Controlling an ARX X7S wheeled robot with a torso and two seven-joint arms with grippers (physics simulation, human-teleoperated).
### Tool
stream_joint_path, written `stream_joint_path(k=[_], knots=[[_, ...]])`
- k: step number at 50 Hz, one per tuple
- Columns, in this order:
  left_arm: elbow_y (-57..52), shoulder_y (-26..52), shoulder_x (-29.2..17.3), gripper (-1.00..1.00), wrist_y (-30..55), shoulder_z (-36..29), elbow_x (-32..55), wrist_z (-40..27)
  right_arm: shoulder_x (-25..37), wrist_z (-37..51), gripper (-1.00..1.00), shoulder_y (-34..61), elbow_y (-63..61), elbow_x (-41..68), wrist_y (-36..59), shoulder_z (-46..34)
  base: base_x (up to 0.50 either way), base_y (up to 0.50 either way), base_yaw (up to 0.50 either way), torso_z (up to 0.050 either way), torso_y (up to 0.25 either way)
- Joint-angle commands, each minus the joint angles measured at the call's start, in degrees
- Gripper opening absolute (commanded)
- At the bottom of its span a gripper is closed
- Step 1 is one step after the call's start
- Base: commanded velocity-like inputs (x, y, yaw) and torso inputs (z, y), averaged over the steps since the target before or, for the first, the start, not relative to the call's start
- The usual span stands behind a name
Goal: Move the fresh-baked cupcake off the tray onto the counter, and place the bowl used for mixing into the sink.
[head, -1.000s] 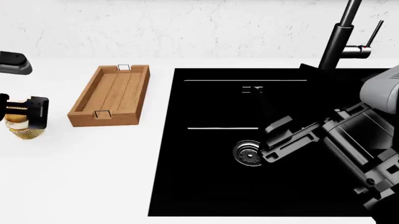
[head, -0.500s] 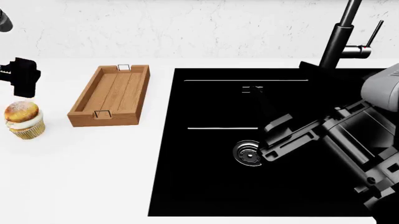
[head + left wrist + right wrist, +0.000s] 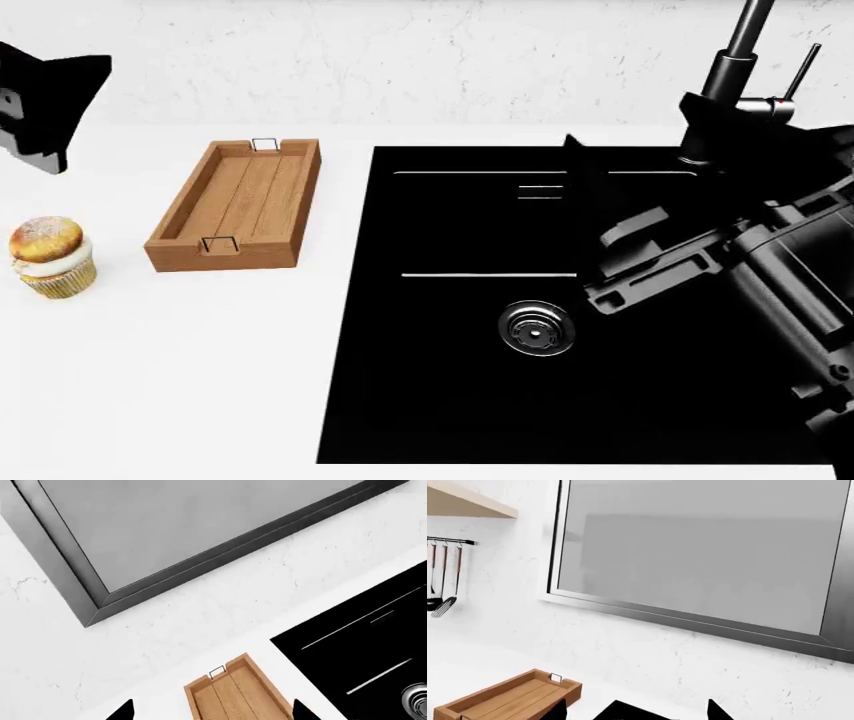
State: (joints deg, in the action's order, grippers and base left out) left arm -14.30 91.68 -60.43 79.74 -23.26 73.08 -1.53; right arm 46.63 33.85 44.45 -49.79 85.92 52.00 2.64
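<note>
The cupcake [image 3: 52, 258] stood on the counter [image 3: 174, 380] at 9 o'clock from the tray [image 3: 238, 204]. Both grippers were apart, empty. The bowl was unseen; search before reaching toward the sink [image 3: 441, 400].

Wooden tray [image 3: 504, 700] on white counter [image 3: 467, 672], below grey window [image 3: 694, 560]; utensils [image 3: 442, 575] hanging on wall rail.

wall [image 3: 507, 625]: white marbled | window [image 3: 694, 555]: dark-framed, grey pane | shelf [image 3: 467, 505]: wooden | utensils [image 3: 440, 580]: hanging on rail
</note>
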Motion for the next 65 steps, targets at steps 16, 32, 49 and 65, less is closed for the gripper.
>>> stream_joint_path(k=[16, 32, 49, 65], knots=[[-18.3, -7.9, -0.9, 1.0, -13.3, 16.7, 14.5, -11.4, 0.3, 0.7, 1.0, -1.1, 0.3, -0.3, -2.3, 2.6, 0.0, -0.05, 0.0, 0.0, 0.0], [-20.7, -8.7, 3.6, 1.0, -19.7, 18.9, 7.2, -14.4, 0.3, 0.2, 1.0, -2.0, 0.4, -1.1, -3.0, 3.1, -0.01, -0.5, 0.0, 0.0, 0.0], [-23.2, -11.5, 4.5, 1.0, -23.5, 21.2, 4.6, -15.3, 0.4, 0.1, 1.0, -2.4, 0.2, -1.1, -3.4, 3.2, -0.01, -0.5, 0.0, 0.0, 0.0], [-24.2, -14.3, 4.7, 1.0, -26.2, 23.4, 3.5, -15.7, 0.6, 0.3, 1.0, -2.6, 0.0, -1.1, -3.7, 3.2, -0.01, -0.5, 0.0, 0.0, 0.0]])
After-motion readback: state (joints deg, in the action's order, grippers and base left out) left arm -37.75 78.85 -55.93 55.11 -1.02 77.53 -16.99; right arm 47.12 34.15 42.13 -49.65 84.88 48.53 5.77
